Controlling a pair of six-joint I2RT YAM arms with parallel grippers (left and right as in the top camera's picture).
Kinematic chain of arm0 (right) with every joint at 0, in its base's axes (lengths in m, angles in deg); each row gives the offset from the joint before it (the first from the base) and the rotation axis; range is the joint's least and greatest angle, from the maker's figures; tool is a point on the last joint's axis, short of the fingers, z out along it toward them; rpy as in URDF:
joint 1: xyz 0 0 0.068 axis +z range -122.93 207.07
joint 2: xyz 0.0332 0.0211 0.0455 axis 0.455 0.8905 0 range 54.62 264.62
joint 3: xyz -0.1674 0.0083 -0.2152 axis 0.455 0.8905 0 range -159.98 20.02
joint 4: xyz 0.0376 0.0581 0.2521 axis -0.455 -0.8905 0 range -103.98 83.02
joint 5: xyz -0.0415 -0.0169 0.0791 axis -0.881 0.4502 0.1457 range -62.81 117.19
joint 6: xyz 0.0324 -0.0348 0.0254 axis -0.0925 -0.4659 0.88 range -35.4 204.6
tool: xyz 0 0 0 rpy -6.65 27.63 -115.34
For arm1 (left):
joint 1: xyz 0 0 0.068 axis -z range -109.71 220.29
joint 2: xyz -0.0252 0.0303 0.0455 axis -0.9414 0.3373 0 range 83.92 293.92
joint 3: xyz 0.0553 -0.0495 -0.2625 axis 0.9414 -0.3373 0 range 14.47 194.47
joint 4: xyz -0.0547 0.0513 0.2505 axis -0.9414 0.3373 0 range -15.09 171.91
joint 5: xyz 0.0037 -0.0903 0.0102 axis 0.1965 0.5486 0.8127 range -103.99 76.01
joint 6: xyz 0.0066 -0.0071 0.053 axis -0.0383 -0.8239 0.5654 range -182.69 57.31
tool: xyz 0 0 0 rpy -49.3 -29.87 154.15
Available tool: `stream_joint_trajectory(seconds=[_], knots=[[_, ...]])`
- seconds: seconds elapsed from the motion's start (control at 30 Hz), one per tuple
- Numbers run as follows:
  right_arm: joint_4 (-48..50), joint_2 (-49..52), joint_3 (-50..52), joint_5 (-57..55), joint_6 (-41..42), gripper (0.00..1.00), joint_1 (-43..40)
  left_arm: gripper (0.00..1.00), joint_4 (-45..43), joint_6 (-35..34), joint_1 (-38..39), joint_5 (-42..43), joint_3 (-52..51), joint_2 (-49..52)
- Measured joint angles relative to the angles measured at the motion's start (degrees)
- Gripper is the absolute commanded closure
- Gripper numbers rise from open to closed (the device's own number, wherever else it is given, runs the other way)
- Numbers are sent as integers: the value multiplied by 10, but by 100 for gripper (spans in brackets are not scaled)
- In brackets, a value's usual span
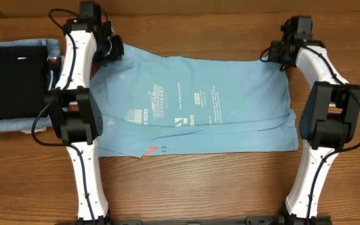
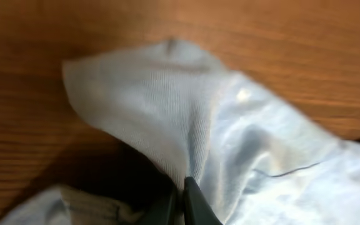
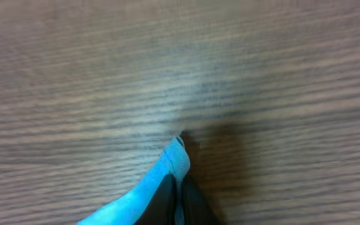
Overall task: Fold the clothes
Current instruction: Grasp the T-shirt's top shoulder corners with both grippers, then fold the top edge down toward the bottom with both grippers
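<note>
So that its far edge can presumably be lifted and drawn over for a fold, the light sky-blue cotton T-shirt (image 1: 192,106), spread on the brown wooden worktop (image 1: 192,187), is pinched at its eleven and one o'clock corners by the closed left pincer (image 1: 113,49) and right pincer (image 1: 274,53).

Overhead view bright, even, sharp, faint soft shadows on the surface (image 1: 186,181), left wrist view blurred, dark shadow beneath T-shirt (image 2: 167,106), right wrist view soft, desaturated
</note>
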Motion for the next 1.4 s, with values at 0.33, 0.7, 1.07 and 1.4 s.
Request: stream_joint_trajectory(seconds=[0.33,0.7,1.07,1.4], knots=[[-134,0,-86,0,1,96,0,96,74,0,-3,4,62,0],[-355,-1,-154,-28,17,96,-6,96,207,0,-17,4,75,0],[-498,-28,-155,-1,28,96,-70,96,336,0,-42,-25,81,0],[-586,-48,-156,22,28,96,-81,96,338,0,-37,-38,81,-24]])
